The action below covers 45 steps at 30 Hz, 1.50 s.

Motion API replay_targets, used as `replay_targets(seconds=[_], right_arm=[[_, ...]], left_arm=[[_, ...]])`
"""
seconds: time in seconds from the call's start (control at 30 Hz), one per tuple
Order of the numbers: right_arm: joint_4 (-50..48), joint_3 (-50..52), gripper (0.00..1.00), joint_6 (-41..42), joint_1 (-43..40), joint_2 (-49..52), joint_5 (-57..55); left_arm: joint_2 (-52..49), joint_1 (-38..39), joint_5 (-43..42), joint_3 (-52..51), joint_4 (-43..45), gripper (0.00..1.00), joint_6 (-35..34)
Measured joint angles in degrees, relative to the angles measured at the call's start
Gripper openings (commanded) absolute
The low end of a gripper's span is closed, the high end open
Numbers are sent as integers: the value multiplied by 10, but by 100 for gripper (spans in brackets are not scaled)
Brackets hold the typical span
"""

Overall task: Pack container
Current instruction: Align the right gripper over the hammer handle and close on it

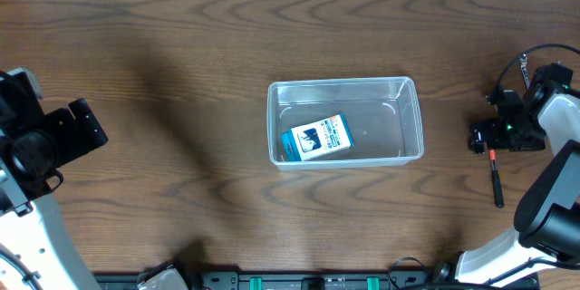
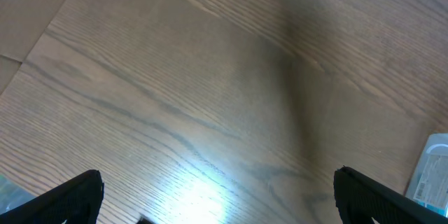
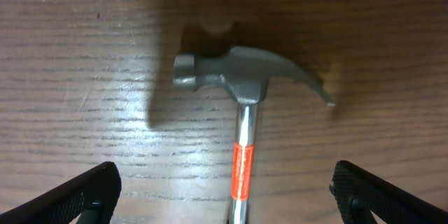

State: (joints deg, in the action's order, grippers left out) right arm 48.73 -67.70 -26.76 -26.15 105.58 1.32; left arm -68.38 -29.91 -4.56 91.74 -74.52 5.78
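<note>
The clear plastic container (image 1: 345, 120) sits at the table's middle with a small blue-and-white box (image 1: 315, 137) lying inside, at its left end. Its corner shows at the right edge of the left wrist view (image 2: 430, 171). A claw hammer lies on the table at the far right; its black handle (image 1: 496, 184) shows in the overhead view. In the right wrist view its metal head (image 3: 245, 73) and orange-banded shaft lie between my fingers. My right gripper (image 3: 224, 189) is open above the hammer's shaft, not touching it. My left gripper (image 2: 217, 196) is open and empty over bare wood at the far left.
The right arm's base (image 1: 544, 227) stands at the lower right, the left arm's base (image 1: 27, 227) at the lower left. The table's far edge runs along the top of the overhead view.
</note>
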Motion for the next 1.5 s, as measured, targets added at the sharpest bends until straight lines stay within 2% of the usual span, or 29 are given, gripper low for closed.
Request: replay_targets(seconds=[1.5], right_arm=[[-36, 34, 99, 4, 0, 15, 2]], left_arm=[[0, 0, 0, 0, 0, 98, 0]])
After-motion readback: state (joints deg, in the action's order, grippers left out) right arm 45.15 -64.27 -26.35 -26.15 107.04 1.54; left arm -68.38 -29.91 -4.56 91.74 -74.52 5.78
